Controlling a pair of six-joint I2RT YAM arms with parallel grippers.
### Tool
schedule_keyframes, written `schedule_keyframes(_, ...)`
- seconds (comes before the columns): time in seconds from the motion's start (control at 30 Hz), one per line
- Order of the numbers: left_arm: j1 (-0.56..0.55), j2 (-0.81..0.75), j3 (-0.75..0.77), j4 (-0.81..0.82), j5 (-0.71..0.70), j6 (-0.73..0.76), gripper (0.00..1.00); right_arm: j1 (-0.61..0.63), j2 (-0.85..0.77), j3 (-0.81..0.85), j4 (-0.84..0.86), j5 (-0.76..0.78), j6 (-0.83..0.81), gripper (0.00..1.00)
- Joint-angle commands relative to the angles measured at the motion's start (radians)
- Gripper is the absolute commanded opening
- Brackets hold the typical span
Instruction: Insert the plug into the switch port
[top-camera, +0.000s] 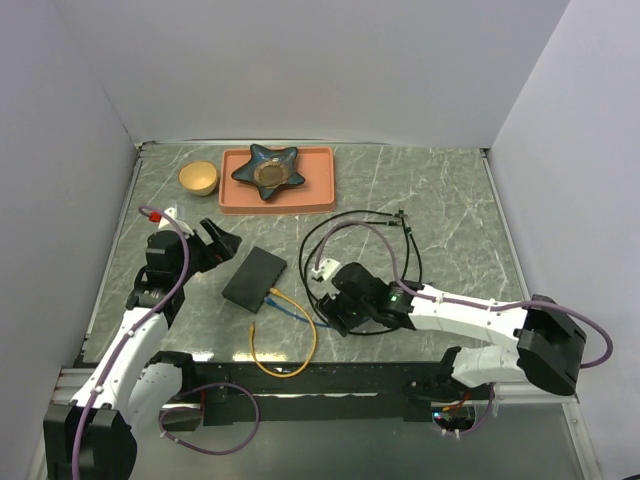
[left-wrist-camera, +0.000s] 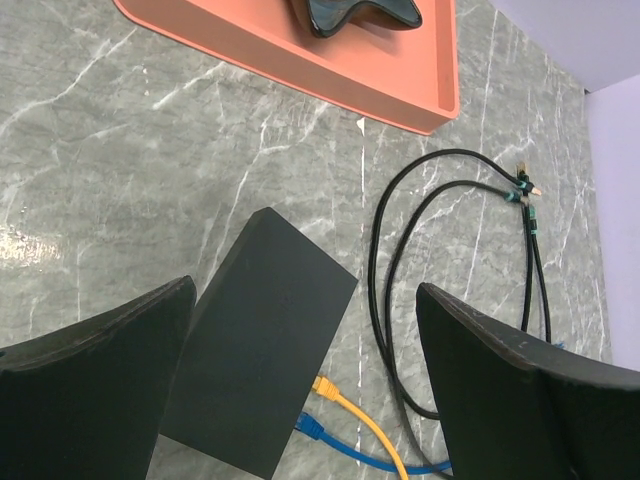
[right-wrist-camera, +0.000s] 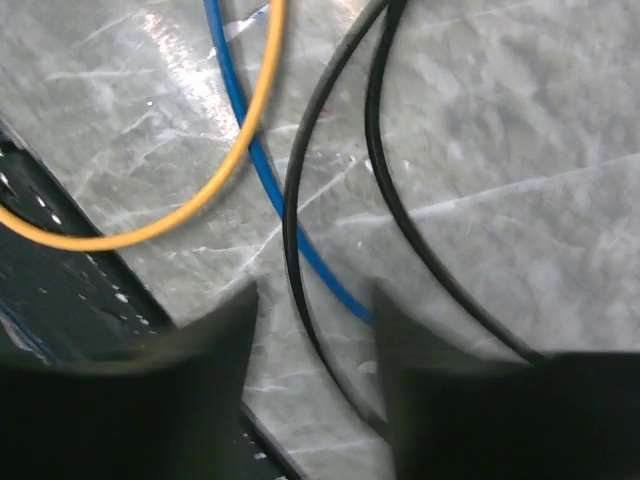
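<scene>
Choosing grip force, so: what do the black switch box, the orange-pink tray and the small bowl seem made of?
Switch box: matte black, probably plastic or painted metal; no glare, crisp edges. Tray: smooth matte plastic or silicone, by its even colour and rounded rim. Bowl: tan, perhaps wood; too small to tell.

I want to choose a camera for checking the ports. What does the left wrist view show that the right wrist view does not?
Only the left wrist: the switch, yellow plug and blue plug at its side, the tray. Only the right wrist: the table's dark front rail. Both: yellow cable, blue cable, black cable, marble table.
</scene>
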Motion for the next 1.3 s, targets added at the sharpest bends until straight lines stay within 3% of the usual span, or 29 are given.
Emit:
schedule_keyframes(0.0, 0.001, 0.013, 0.008, 0.048, 0.023, -0.005, 0.98, -0.001, -0.086, 0.036, 0.035, 0.151, 0.064, 0.83)
schedule_keyframes(0.1, 0.003, 0.01, -0.001, 0.051, 0.026, -0.012, 0.98, -0.04, -0.091, 0.077, 0.075, 0.211, 0.078, 0.99)
schedule_keyframes(0.4, 0.003, -0.012, 0.012, 0.007, 0.007, 0.004, 0.99, -0.234, 0.21, 0.39, -0.017, 0.261, 0.256, 0.99)
schedule_keyframes(0.63, 0.003, -0.013, 0.012, 0.016, 0.019, 0.001, 0.99, -0.336, 0.357, 0.458, -0.011, 0.175, 0.403, 0.99)
schedule_keyframes(0.83, 0.003, 0.016, 0.017, 0.031, 0.041, 0.0, 0.99, -0.534, 0.402, 0.404, 0.032, 0.064, 0.503, 0.97)
schedule_keyframes(1.03, 0.003, 0.042, 0.023, 0.037, 0.063, 0.0, 0.99, -0.669, 0.472, 0.421, 0.01, 0.04, 0.521, 0.97)
schedule_keyframes(1.27, 0.003, 0.046, 0.034, 0.019, 0.049, 0.011, 0.99, -0.726, 0.638, 0.562, -0.065, 0.021, 0.497, 0.98)
